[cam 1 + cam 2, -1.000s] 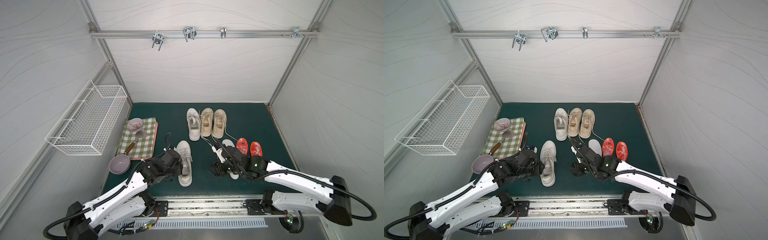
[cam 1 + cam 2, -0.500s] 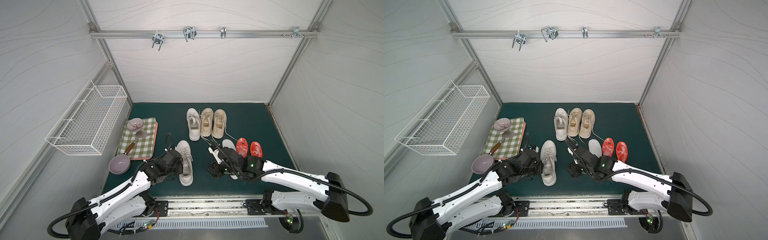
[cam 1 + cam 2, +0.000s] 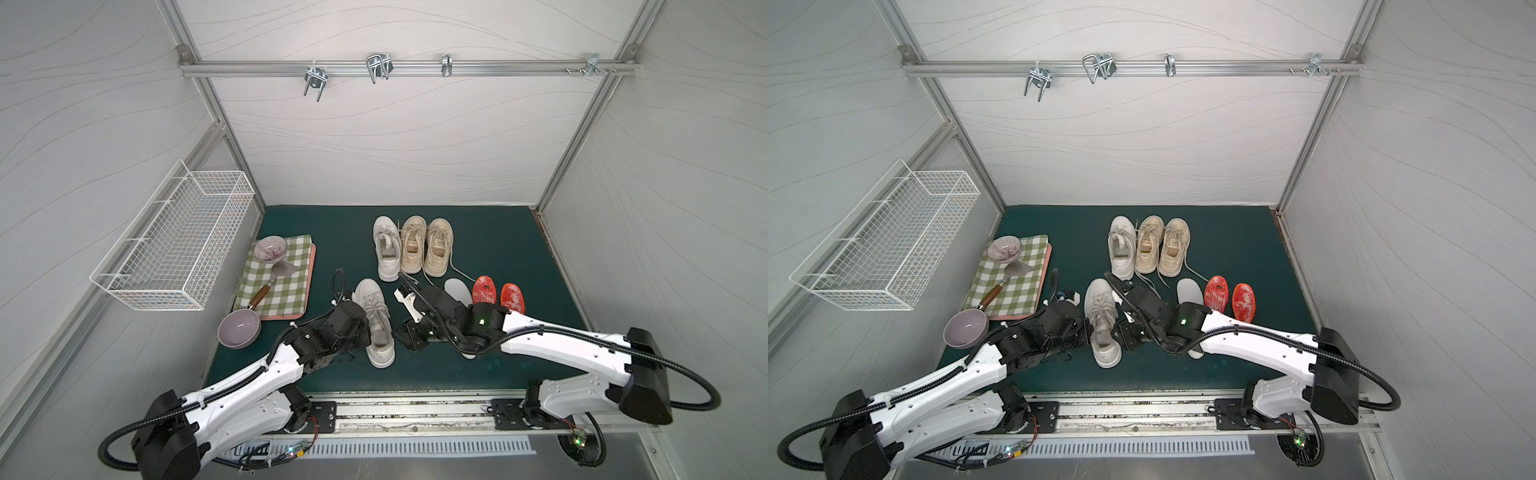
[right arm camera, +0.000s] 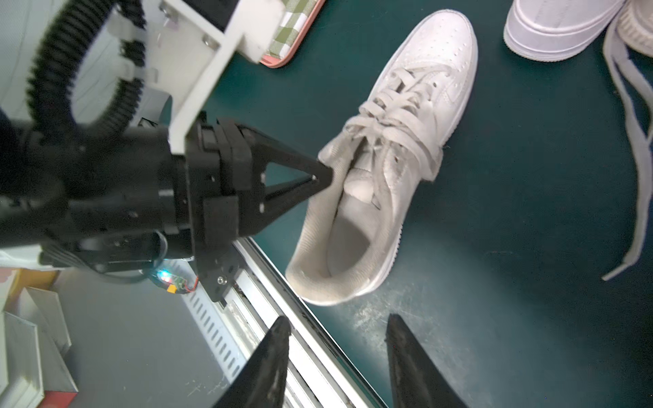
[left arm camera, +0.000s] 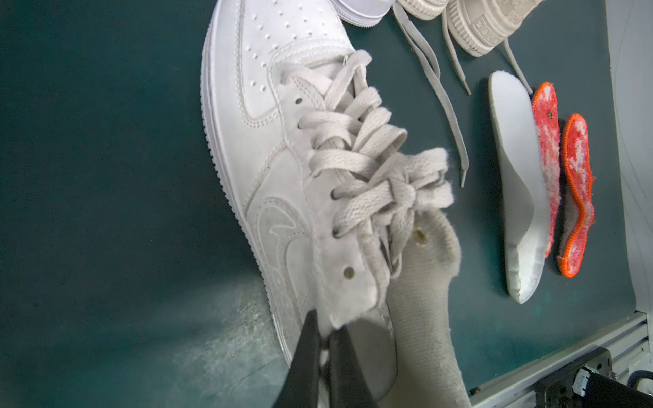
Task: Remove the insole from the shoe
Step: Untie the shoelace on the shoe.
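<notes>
Left gripper (image 4: pixel 323 175) is now clamped on the white lace-up leather sneaker (image 3: pixel 376 322). Both black triangular fingers pinch the grey collar edge just behind the top eyelet, on the sneaker's 9 o'clock side. Left wrist view agrees: fingertips (image 5: pixel 308 344) are together with the flap edge between them. A second ago that gripper sat just short of the sneaker; the arm has nudged in toward 3 o'clock since.

Right gripper (image 4: pixel 337 325): jaws stand apart with nothing between them. It hovers over the front edge of the dark green mat (image 3: pixel 490 245), just off the heel at the sneaker's 4 o'clock, not touching it. Versus a second ago it has slid toward 9 o'clock, closer to the sneaker. Before, it was nearer the loose white foam insole (image 3: pixel 456 288).

Pale grey insole (image 4: pixel 348 240) is still inside the sneaker, lying in the heel and visible through the opening.

Sneaker sits front-centre on the mat, toe at 12, heel at 6, laces tied. It has turned a little since a second ago, its heel shifting toward 3 o'clock.

Unchanged:
- Loose foam insole and two red-orange fuzzy insoles (image 3: pixel 484 289) sit in a row at the sneaker's 2 to 3 o'clock.
- Second white sneaker (image 3: pixel 386 249) and a pair of beige canvas sneakers (image 3: pixel 438 247) are lined up at 12.
- Green checked cloth (image 3: pixel 278 278) is at 9 to 10.
</notes>
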{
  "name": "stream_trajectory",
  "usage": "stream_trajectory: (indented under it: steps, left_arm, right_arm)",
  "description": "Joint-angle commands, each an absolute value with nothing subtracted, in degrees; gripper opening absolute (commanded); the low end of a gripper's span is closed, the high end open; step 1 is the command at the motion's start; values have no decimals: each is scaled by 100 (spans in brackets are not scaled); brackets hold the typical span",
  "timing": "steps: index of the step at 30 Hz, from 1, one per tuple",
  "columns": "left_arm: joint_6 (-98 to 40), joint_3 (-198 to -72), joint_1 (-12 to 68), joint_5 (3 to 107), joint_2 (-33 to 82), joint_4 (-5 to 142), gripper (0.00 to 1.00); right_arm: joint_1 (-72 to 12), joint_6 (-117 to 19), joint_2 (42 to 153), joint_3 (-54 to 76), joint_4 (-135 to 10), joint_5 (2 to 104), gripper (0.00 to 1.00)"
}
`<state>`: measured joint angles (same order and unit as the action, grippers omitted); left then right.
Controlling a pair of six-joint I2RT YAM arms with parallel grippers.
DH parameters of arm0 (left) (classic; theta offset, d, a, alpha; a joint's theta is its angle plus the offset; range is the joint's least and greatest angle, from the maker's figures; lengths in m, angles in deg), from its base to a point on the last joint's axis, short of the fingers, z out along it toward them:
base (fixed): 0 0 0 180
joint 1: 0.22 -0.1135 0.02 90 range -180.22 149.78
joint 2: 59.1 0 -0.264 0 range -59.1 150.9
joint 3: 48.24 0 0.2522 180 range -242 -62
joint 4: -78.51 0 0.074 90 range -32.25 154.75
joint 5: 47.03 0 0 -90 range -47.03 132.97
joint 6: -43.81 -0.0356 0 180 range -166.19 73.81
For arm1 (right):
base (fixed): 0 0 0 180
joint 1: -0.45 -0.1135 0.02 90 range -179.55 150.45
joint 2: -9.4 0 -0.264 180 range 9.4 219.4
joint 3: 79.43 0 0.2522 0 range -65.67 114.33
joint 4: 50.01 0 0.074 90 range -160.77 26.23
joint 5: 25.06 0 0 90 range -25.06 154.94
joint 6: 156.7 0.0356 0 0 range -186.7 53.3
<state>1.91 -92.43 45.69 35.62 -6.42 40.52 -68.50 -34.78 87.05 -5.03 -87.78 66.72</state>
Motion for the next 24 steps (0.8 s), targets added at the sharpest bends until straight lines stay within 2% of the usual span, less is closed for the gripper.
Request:
stream_trajectory:
  steps: [1, 8, 24]
  left_arm:
    - [585, -9328, 4836, 3147, -786, 4552, 0]
    - [872, -9264, 5223, 2971, -637, 4873, 0]
    - [1050, -9179, 5638, 2735, -759, 5035, 0]
  right_arm:
    - [-6922, -3485, 9026, -264, -8772, 6477, 41]
    - [-6954, -3473, 9561, -98, -8760, 6422, 30]
    - [-6860, -3703, 10125, 12, -9053, 7684, 25]
